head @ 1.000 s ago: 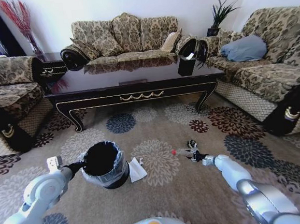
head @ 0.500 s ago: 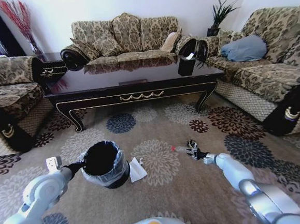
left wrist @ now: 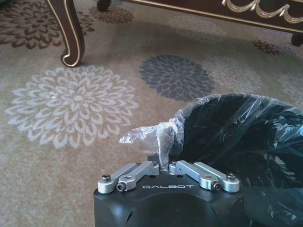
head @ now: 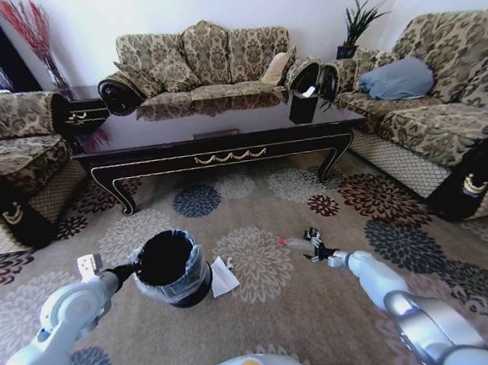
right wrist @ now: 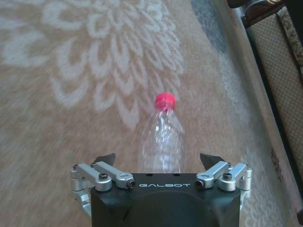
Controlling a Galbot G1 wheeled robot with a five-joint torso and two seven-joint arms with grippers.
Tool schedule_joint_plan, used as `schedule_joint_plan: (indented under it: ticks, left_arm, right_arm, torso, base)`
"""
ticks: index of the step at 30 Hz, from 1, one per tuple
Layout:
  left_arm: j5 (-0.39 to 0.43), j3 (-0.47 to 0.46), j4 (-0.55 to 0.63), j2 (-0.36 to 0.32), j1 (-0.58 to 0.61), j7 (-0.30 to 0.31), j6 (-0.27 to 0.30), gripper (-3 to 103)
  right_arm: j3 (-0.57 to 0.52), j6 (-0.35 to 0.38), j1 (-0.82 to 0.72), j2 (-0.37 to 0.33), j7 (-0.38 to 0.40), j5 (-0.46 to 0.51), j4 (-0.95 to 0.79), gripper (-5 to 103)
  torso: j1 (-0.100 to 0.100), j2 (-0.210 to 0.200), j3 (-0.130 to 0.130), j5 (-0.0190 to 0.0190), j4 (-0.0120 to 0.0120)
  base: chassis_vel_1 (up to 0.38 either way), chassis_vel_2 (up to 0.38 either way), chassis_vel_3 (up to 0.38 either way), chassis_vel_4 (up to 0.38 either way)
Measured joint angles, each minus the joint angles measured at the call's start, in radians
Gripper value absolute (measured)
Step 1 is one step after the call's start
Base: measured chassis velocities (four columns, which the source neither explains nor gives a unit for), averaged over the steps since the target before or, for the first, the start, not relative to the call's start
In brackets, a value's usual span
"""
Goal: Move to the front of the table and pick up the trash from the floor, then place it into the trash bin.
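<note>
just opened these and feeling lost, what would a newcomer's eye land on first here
Probably the left gripper, shut on the translucent plastic liner of the small round black trash bin on the flowered carpet. Next, the right gripper, open around a clear plastic bottle with a pink-red cap lying on the floor to the bin's right. Behind both stretches the long glossy dark wood coffee table, ringed by patterned sofas.

Glossy wood table (head: 214, 121); crinkly plastic-lined bin (head: 170, 269); seemingly clear plastic bottle (right wrist: 162, 142).
</note>
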State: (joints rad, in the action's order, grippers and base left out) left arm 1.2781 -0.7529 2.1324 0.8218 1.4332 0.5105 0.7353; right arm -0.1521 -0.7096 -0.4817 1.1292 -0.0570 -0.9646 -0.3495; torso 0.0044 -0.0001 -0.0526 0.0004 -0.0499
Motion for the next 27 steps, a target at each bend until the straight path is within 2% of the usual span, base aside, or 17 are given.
schedule_joint_plan:
  ticks: [8,10,15,18,19,22,24,27]
  left_arm:
    - [-0.001,0.008,0.016,0.013,0.001,0.0,0.0,4]
    - [0.002,0.004,0.02,0.012,0.003,0.0,0.0,4]
    - [0.003,-0.001,0.025,0.011,0.005,0.001,0.0,4]
    - [0.002,-0.001,0.034,0.011,0.005,0.008,0.0,4]
    - [0.002,-0.001,0.034,0.011,0.005,0.008,0.0,4]
    - [-0.001,-0.004,0.035,0.013,0.007,0.017,0.0,4]
    - [-0.001,-0.007,0.036,0.013,0.01,0.017,0.0,4]
    - [-0.001,-0.016,0.044,0.013,0.016,0.018,0.0,4]
  right_arm:
    - [0.02,0.049,0.052,0.021,0.008,-0.001,0.046,102]
    - [0.023,0.056,0.062,0.018,0.006,-0.001,0.058,93]
    - [0.022,0.068,0.067,0.013,0.003,0.012,0.071,83]
    - [0.022,0.078,0.067,0.012,-0.006,0.032,0.076,66]
    - [0.022,0.078,0.067,0.012,-0.006,0.032,0.076,66]
    - [0.022,0.086,0.067,0.015,-0.009,0.038,0.087,50]
    - [0.022,0.086,0.067,0.015,-0.01,0.038,0.086,50]
    - [0.022,0.086,0.062,0.01,-0.011,0.037,0.084,34]
  torso:
    - [0.0,0.0,0.0,-0.0005,-0.0001]
    - [0.0,0.0,0.0,-0.0005,-0.0002]
    - [0.0,0.0,0.0,-0.0003,-0.0002]
    - [0.0,0.0,0.0,-0.0003,-0.0001]
    - [0.0,0.0,0.0,-0.0003,-0.0001]
    - [0.0,0.0,0.0,-0.0004,-0.0003]
    - [0.0,0.0,0.0,-0.0005,-0.0001]
    - [0.0,0.0,0.0,-0.0004,0.0001]
  base:
    - [0.0,0.0,0.0,0.0]
    - [0.0,0.0,0.0,0.0]
    - [0.0,0.0,0.0,0.0]
    - [0.0,0.0,0.0,0.0]
    - [0.0,0.0,0.0,0.0]
    - [0.0,0.0,0.0,0.0]
    - [0.0,0.0,0.0,0.0]
    - [0.0,0.0,0.0,0.0]
